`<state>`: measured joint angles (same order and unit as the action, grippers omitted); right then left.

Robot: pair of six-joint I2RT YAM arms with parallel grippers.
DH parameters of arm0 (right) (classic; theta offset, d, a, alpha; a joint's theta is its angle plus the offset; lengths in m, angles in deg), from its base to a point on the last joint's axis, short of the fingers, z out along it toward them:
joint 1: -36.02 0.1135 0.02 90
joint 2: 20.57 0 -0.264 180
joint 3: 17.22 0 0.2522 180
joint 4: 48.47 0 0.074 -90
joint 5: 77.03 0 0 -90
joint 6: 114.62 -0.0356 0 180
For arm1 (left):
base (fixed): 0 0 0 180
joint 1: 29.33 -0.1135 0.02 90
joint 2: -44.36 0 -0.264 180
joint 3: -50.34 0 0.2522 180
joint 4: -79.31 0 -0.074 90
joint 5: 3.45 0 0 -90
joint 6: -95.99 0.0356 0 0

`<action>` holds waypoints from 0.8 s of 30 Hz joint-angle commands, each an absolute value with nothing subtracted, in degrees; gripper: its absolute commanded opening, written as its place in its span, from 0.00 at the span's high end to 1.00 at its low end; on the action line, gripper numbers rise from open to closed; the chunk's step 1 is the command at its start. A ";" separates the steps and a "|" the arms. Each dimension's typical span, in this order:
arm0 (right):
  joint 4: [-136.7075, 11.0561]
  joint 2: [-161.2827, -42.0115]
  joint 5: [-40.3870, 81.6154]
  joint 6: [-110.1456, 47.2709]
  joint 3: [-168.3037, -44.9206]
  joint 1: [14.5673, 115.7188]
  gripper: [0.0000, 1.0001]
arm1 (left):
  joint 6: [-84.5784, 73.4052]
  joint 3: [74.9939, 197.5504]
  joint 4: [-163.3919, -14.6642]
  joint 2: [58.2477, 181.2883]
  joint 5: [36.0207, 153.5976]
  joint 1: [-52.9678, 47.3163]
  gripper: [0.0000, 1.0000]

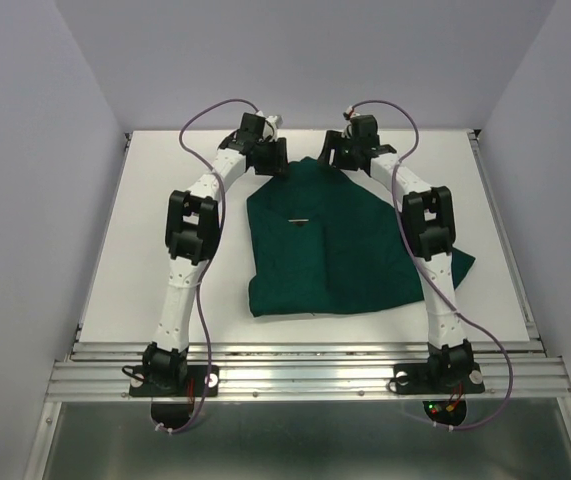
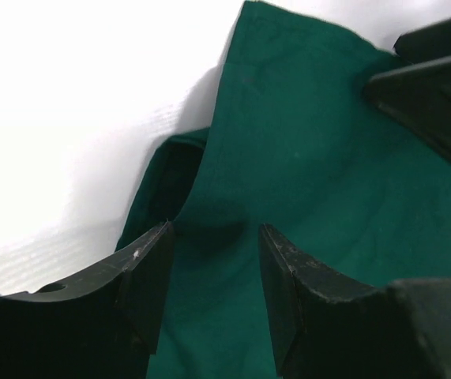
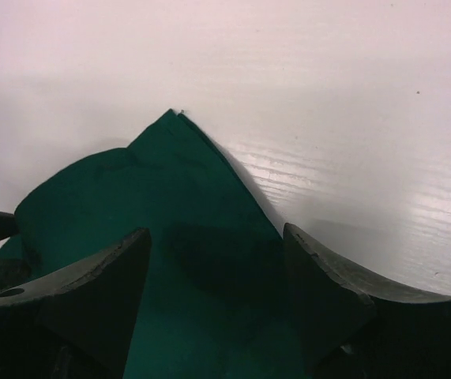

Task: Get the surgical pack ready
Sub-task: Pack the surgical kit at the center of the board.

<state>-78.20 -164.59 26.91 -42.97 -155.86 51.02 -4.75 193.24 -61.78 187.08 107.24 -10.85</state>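
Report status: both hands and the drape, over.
Left hand open, right hand open, both above green drape's far end. Drape on table, ungripped. Small dark item on it, unidentified.

Drape on table, right of centre

Free passage over bare table either side of drape; far end blocked by left gripper, right gripper.
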 commanded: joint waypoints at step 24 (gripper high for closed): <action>-73.75 -151.71 28.79 -44.66 -144.45 49.73 0.21 | -3.25 187.60 -73.30 177.17 123.01 -9.38 1.00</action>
